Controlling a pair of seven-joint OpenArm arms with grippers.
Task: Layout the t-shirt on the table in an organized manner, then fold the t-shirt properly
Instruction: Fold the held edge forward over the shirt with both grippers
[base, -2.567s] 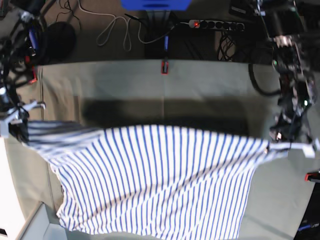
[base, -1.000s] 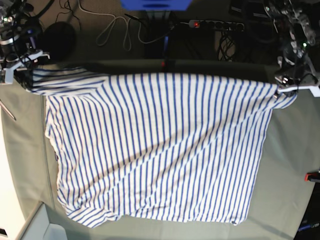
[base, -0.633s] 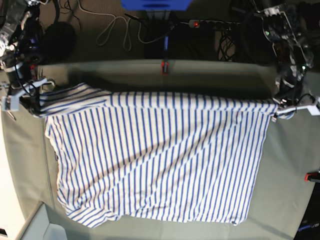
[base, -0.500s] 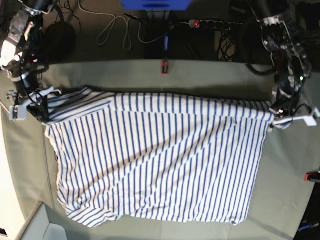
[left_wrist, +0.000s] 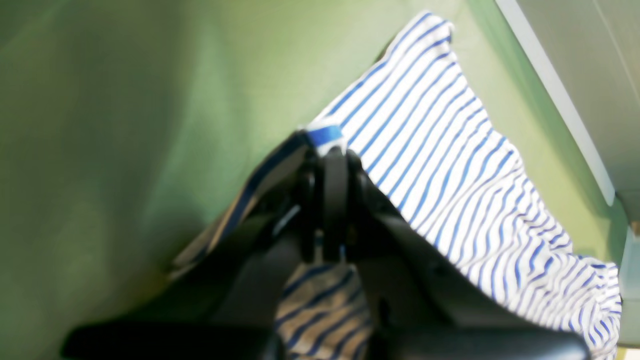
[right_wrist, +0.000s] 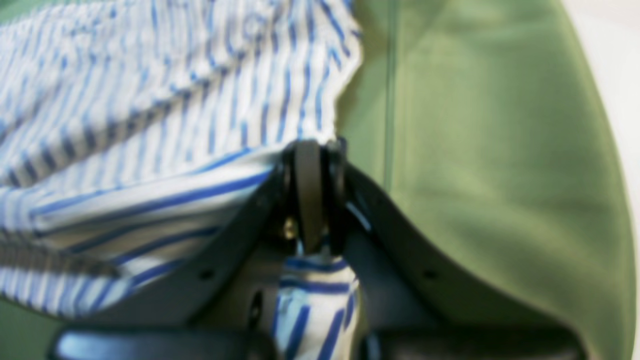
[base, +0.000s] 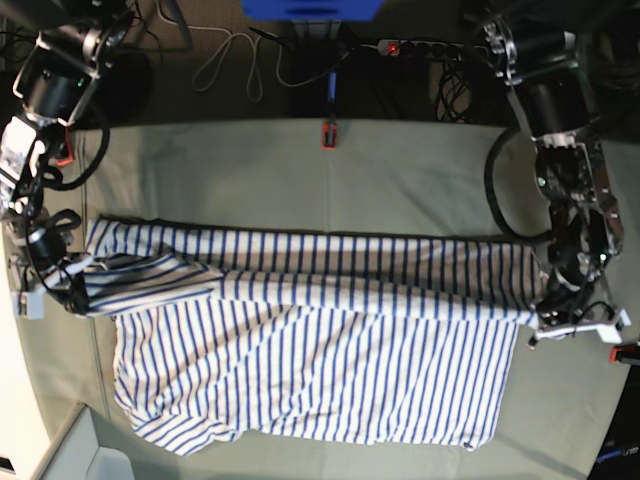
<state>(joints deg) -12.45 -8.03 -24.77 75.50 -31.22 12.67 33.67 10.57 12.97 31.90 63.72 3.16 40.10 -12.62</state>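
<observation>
The soft, limp shirt (base: 310, 350) is spread across the table (base: 400, 180), a raised ridge across its middle pinched at each end by the closed left gripper (base: 565, 325) and right gripper (base: 55, 280).

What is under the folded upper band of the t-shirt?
The band of the t-shirt is held up above its own striped fabric, which rests on the table. Both the left gripper and right gripper pinch its ends. What lies beneath the fold stays hidden.
</observation>
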